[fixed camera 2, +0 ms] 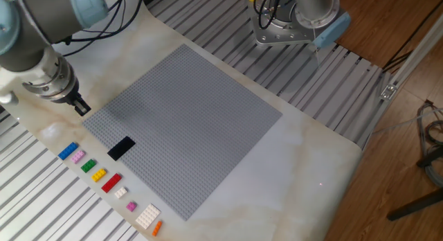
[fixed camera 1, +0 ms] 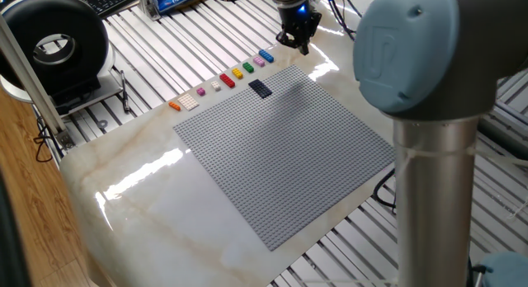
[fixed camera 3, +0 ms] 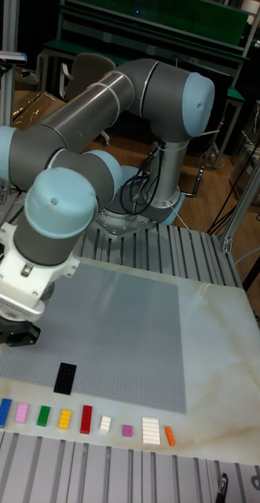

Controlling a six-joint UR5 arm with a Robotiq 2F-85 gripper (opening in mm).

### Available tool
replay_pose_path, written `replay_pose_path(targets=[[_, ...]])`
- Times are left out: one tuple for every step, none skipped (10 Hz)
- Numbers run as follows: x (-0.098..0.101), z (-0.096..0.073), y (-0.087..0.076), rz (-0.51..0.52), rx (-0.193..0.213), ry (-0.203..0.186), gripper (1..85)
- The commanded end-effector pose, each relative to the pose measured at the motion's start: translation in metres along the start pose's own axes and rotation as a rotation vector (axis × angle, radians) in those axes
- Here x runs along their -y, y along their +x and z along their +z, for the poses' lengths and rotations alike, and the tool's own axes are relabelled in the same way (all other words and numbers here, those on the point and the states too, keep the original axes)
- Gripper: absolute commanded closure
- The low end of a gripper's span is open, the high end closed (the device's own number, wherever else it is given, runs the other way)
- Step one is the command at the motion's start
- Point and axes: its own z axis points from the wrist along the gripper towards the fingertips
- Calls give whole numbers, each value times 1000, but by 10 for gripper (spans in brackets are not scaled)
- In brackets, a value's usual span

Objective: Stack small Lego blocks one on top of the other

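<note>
The small Lego blocks lie in a row on the marble just off the baseplate's edge: blue (fixed camera 2: 67, 152), pink (fixed camera 2: 78, 157), green (fixed camera 2: 88, 166), yellow (fixed camera 2: 99, 174), red (fixed camera 2: 111, 183), then small white, pink, a larger white (fixed camera 2: 147, 216) and orange (fixed camera 2: 156, 228). The same row runs from blue (fixed camera 1: 266, 55) to orange (fixed camera 1: 174, 105), and from blue (fixed camera 3: 3, 412) to orange (fixed camera 3: 170, 435). None is stacked. My gripper (fixed camera 2: 79, 106) (fixed camera 1: 299, 43) hangs beyond the row's blue end, holding nothing, its fingers a narrow gap apart. In the tall view the wrist hides the fingers.
The large grey studded baseplate (fixed camera 2: 201, 123) covers the table's middle. A flat black brick (fixed camera 2: 122, 147) (fixed camera 1: 260, 88) (fixed camera 3: 65, 377) sits on it near the row. Slatted metal surrounds the marble top, and the arm's base (fixed camera 2: 304, 19) stands at the far side.
</note>
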Motion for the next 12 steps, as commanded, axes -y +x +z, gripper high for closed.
replay_pose_path(targets=[[1,10,-1,-13,-31,-20,847],[8,12,-6,-26,-19,3,847],[5,12,-7,-26,-20,-3,847],[9,12,-10,-36,-13,17,847],[4,10,-12,-24,4,-2,847],[5,6,-15,-26,17,7,847],[3,6,-22,-29,42,1,847],[2,8,-27,-45,59,-3,847],[2,7,-30,-47,73,-4,847],[2,8,-34,-52,85,-4,847],[2,8,-35,-59,88,-2,847],[2,8,-37,-58,95,-6,847]])
